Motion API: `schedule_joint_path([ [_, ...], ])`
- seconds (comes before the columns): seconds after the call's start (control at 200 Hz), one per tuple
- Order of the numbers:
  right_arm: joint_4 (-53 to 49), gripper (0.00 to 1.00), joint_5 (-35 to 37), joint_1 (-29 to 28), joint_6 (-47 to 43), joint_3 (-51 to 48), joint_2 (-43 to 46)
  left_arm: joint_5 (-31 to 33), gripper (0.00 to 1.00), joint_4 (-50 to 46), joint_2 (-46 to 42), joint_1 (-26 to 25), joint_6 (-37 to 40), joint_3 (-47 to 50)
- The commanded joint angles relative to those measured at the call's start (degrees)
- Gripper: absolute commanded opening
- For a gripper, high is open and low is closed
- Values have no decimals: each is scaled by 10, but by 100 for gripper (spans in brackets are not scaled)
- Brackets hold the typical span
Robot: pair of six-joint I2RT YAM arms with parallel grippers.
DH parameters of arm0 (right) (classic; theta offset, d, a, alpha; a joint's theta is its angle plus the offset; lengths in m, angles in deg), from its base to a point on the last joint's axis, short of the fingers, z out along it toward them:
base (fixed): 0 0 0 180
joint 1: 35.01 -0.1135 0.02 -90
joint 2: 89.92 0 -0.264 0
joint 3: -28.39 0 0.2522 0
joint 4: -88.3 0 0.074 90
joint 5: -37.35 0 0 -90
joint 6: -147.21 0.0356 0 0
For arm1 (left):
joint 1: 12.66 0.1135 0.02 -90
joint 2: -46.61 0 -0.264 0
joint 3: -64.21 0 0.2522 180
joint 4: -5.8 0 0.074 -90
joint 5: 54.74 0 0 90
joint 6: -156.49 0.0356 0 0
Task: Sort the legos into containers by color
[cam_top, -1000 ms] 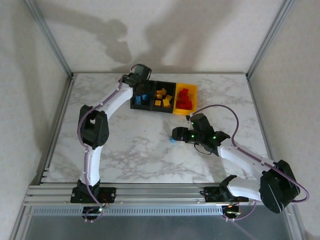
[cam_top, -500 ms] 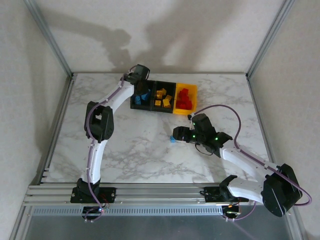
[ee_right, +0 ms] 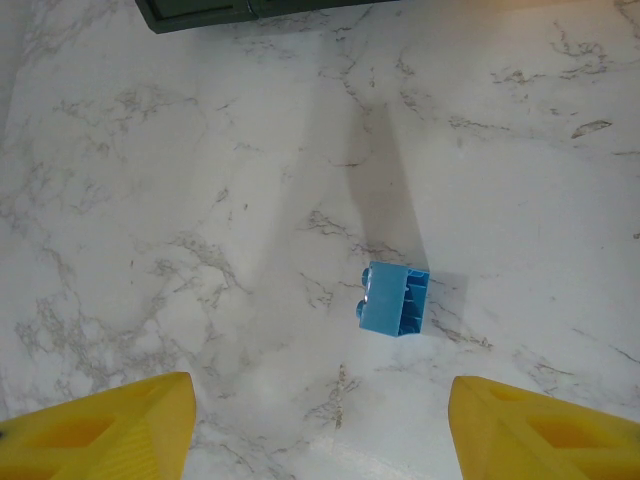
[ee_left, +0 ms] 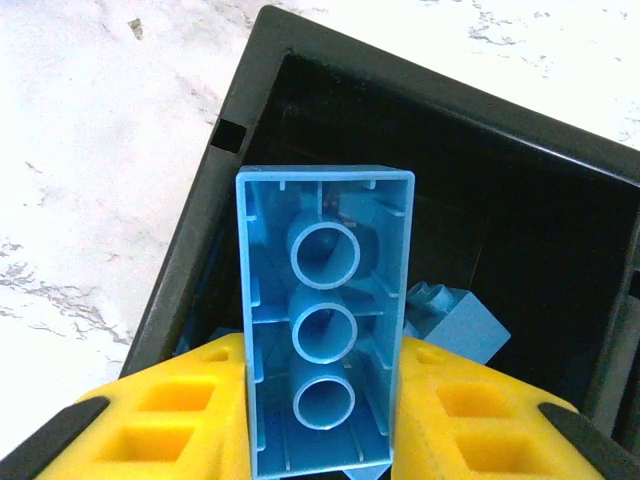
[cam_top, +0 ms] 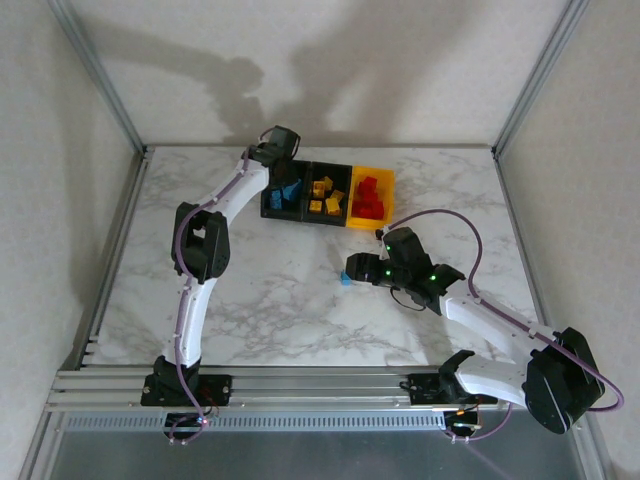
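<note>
Two claws: my left claw clamps a long blue brick over the black bin for dropping; my right claw gapes, small blue brick at one o'clock.

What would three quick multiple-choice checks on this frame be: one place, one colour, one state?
1. The loose blue brick lies:
A. on the table, below the right gripper
B. in a black bin
C. on top of an arm
2. The bricks in the yellow bin are:
A. blue
B. red
C. yellow
3. The left gripper is:
A. open, empty
B. shut, empty
C. shut on the held blue brick
Key: 1 A, it rests on bare marble under that open gripper; 2 B, the red bricks sit inside it; 3 C, the yellow fingers press its sides.
</note>
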Motion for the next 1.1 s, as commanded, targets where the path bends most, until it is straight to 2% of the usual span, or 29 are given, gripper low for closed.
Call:
schedule_joint_path([
  [0.0, -12, 68, 10, 4, 4, -6, 9, 6, 35, -21, 15, 6, 9, -16],
  [0.045, -13, 68, 10, 3, 4, -5, 9, 9, 40, -23, 14, 6, 8, -15],
  [0.295, -12, 68, 10, 4, 0, -2, 10, 5, 47, -19, -13, 4, 9, 2],
  [0.34, -12, 68, 9, 4, -1, 0, 10, 6, 51, -19, -18, 4, 10, 7],
  [0.571, -16, 68, 16, 4, -3, 6, 19, 0, 50, -16, -76, -13, 8, 47],
  [0.696, -26, 68, 28, 4, -1, 7, 35, -17, 52, 7, -141, -32, 5, 119],
  [0.911, -49, 68, 6, 9, -4, -3, 65, -89, 54, 74, -258, -76, -13, 277],
  [1.006, -88, 69, -26, 21, -5, -2, 86, -120, 54, 94, -293, -103, -24, 332],
  [1.096, -149, 69, -9, 28, 5, 0, 117, -145, 54, 111, -319, -126, -37, 379],
])
